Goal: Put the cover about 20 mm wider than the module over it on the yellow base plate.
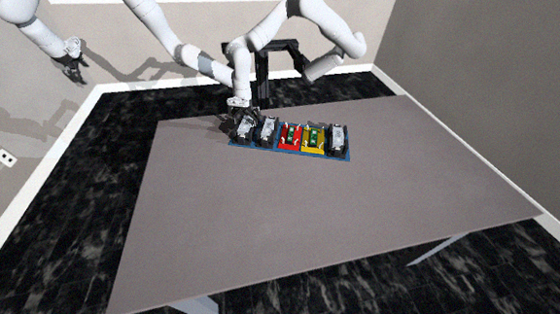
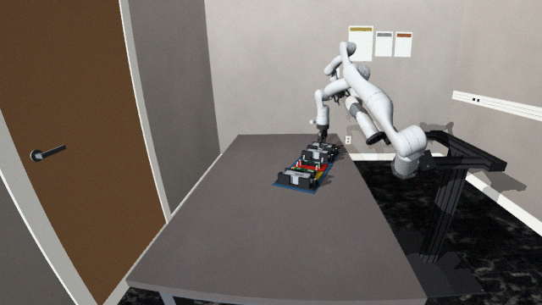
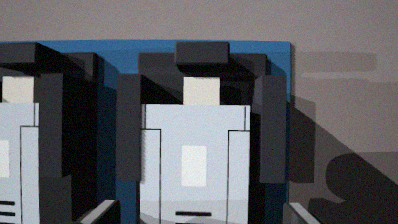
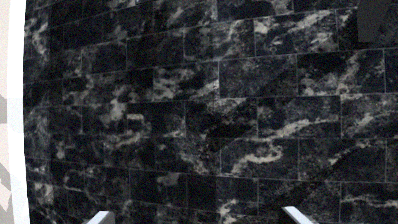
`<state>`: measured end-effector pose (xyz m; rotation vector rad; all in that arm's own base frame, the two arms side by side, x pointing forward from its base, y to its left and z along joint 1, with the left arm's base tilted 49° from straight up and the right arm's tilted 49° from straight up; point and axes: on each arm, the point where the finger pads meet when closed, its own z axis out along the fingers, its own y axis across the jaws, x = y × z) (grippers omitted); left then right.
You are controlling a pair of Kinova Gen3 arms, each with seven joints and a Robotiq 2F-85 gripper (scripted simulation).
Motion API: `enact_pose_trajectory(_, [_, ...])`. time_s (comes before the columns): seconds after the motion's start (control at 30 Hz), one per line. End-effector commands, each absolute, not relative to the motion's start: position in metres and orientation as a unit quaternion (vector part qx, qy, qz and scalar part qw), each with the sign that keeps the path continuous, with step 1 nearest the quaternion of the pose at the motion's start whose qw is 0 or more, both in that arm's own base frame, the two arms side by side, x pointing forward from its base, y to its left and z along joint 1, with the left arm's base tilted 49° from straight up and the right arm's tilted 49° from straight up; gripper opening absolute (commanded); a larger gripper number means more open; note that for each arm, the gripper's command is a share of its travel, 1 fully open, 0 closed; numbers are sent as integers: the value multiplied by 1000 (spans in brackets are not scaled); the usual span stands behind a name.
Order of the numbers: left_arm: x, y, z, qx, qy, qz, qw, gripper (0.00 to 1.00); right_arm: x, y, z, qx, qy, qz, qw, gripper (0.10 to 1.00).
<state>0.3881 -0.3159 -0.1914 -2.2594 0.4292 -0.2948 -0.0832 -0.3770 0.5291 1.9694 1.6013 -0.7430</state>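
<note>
Grey-brown table, blue board near one edge; dark marbled floor, brown door; my left gripper stands wide above the end cover; my right gripper, also wide, hangs over floor; three covers sit in holders; the yellow plate's module is uncovered.
</note>
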Motion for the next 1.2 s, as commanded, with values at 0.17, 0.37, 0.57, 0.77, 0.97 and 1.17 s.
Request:
enact_pose_trajectory(0.17, [389, -316, -192, -893, 170, -117, 399, 999, -84, -377, 530, 722, 586, -273, 246, 999])
enact_pose_trajectory(0.37, [392, -310, -197, -893, 171, -117, 400, 999, -84, -377, 530, 722, 586, -273, 246, 999])
enact_pose_trajectory(0.57, [393, -308, -199, -893, 172, -116, 400, 999, -84, -377, 530, 722, 586, -273, 246, 999])
enact_pose_trajectory(0.77, [392, -310, -198, -893, 171, -118, 399, 999, -84, -377, 530, 722, 586, -273, 246, 999])
enact_pose_trajectory(0.97, [393, -308, -199, -893, 171, -117, 400, 999, -84, -377, 530, 722, 586, -273, 246, 999])
enact_pose_trajectory(1.17, [393, -308, -199, -893, 172, -116, 400, 999, -84, -377, 530, 722, 586, -273, 246, 999])
